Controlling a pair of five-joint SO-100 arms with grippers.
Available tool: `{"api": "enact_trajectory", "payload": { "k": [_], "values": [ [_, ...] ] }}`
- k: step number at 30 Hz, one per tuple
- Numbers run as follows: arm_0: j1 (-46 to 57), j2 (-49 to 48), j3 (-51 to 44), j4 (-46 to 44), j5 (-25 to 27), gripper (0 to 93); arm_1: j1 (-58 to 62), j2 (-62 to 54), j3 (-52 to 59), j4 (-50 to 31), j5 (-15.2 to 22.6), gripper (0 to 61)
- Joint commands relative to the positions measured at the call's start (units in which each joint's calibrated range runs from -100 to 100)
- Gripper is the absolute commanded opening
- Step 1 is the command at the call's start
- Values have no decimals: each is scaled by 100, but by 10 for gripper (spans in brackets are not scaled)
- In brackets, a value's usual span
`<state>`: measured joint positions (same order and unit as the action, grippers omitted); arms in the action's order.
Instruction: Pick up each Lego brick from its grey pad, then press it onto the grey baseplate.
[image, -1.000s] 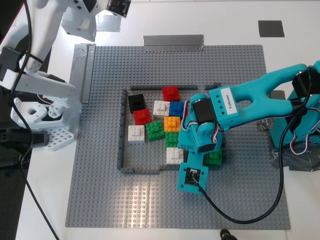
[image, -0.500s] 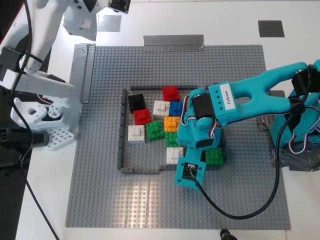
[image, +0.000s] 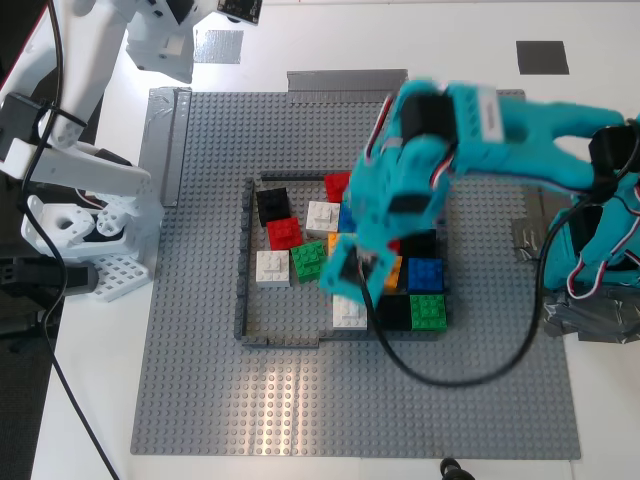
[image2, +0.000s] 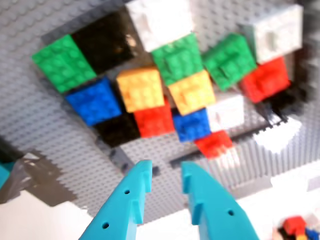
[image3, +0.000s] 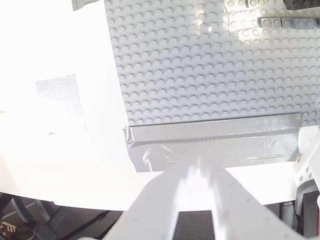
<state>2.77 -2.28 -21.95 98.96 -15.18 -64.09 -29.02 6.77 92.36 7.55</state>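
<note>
The grey baseplate (image: 200, 350) bears a dark-grey brick frame (image: 243, 260) filled with coloured and black bricks. Black bricks sit at the frame's far left (image: 272, 205), near right beside a green one (image: 395, 312) and right side (image: 420, 243); two show in the first wrist view (image2: 105, 42) (image2: 117, 129). The silvery pad (image: 217, 46) and dark pad (image: 542, 56) are bare. My first gripper (image2: 165, 172), teal, is slightly open and empty, raised above the bricks on its blurred arm (image: 440, 150). My second gripper (image3: 197, 175), white, looks shut and empty over a tape strip (image3: 215, 142).
Red, blue, green, orange and white bricks (image: 310, 258) fill the frame. Duct-tape strips (image: 347, 85) (image: 165, 140) hold the plate's far and left edges. The white arm's base (image: 70, 230) stands at the exterior view's left, the teal base (image: 600, 270) at its right. A black cable (image: 450, 375) loops over the plate.
The teal arm has lifted and swung toward the plate's far side, blurred in motion, uncovering a black brick beside the green one. The white arm has not moved.
</note>
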Motion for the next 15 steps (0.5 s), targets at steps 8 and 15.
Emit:
{"api": "enact_trajectory", "payload": {
  "k": [8, 15],
  "values": [
    [3636, -810, -509, 104, 373, 0, -123, 1039, -1241, -350, 39, 2],
    [5196, -802, -482, -254, 617, 0, -22, 884, -925, -554, 53, 2]
  ]
}}
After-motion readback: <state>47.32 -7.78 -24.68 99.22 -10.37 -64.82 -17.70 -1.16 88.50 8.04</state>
